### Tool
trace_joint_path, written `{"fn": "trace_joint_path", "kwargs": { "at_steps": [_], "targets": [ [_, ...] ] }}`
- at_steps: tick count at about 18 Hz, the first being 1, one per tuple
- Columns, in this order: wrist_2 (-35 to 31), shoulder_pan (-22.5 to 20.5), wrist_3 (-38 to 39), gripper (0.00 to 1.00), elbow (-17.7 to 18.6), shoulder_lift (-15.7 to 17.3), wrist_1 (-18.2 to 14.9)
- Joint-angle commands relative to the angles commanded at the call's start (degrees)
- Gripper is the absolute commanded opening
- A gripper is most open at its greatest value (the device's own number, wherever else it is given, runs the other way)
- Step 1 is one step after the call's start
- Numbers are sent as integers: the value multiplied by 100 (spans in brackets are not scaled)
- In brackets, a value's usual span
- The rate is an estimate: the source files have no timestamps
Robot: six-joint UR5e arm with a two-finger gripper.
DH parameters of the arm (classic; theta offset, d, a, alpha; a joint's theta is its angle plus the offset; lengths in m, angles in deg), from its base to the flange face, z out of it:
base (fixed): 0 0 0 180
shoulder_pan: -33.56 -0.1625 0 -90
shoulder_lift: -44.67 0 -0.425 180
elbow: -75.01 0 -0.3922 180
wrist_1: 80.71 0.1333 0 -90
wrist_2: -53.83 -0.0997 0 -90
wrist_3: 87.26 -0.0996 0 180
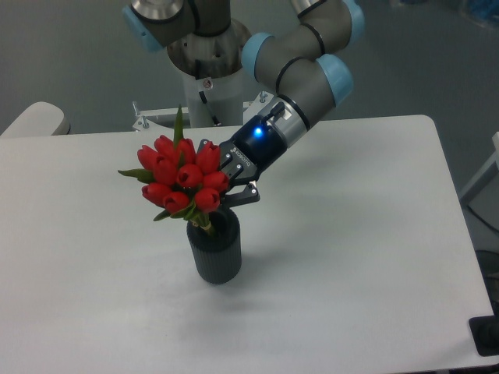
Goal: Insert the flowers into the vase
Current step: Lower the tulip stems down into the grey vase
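While the arm reaches down and to the left from its base at the back of the table, the gripper sits tilted behind the flowers, its fingers clamped on the bunch. Red tulip heads lean left above the vase, their stems entering its round mouth. A blue light glows on the wrist.

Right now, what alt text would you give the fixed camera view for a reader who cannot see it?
A robot arm's gripper holds a tight bunch of red closed tulips with green leaves tilted over a small dark grey ribbed cylindrical vase, stems reaching into its mouth. The vase stands on a white table; the jaws are partly hidden behind the blooms.
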Motion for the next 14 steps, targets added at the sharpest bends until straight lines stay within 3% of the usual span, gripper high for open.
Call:
{"fn": "trace_joint_path", "kwargs": {
  "at_steps": [11,14],
  "targets": [
    [-9,-106,-501,27,255,-185,0],
    [-9,-132,-545,33,351,-193,0]
  ]
}}
